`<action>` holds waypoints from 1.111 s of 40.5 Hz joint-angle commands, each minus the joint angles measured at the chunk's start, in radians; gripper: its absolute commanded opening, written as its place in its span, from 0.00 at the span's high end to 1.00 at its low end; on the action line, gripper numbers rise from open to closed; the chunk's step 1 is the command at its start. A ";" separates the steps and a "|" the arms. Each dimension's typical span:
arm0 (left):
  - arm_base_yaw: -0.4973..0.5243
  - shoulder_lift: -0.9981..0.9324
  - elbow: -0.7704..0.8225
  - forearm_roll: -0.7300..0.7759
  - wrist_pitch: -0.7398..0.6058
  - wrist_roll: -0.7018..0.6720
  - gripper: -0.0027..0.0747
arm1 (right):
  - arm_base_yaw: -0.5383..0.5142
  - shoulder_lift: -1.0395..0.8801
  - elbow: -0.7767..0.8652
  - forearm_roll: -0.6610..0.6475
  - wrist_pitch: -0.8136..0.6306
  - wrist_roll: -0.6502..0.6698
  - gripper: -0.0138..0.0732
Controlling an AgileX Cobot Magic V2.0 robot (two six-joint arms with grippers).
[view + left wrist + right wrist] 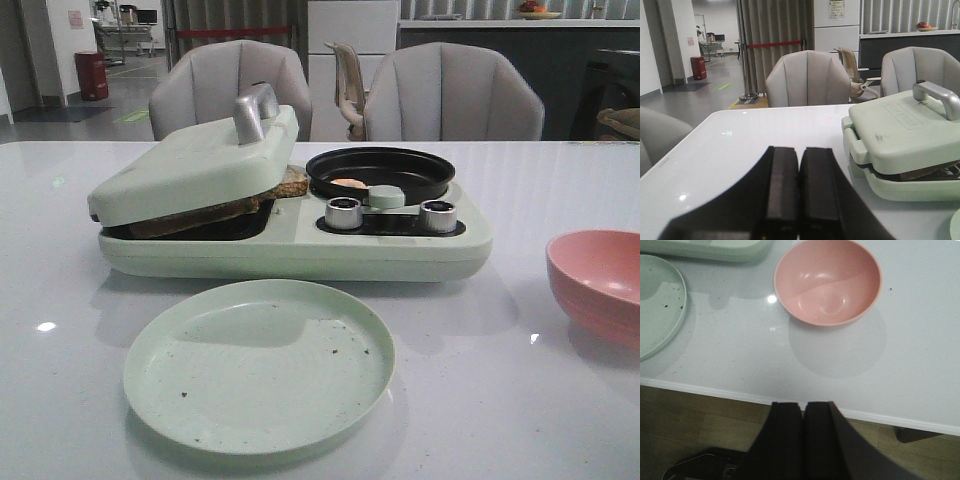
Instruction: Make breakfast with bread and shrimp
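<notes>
The bread (215,208) lies in the left bay of a pale green breakfast maker (300,245), under its lowered lid (190,160); brown crust sticks out at the lid's front and right edges. The same bread (925,173) shows as a brown strip under the lid in the left wrist view. A small pinkish-orange shrimp (348,184) rests in the black round pan (380,170). My left gripper (799,155) is shut and empty over the table left of the machine. My right gripper (803,407) is shut and empty at the table's front edge, short of the pink bowl (827,281).
A pale green plate (258,365) with dark crumbs sits in front of the machine. The pink bowl (600,283) stands at the right. Two silver knobs (343,212) face front. Grey chairs (235,85) stand behind the table.
</notes>
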 commanded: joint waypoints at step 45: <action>-0.007 -0.021 0.008 -0.008 -0.093 -0.002 0.82 | -0.224 -0.509 0.624 0.108 -0.970 -0.157 0.80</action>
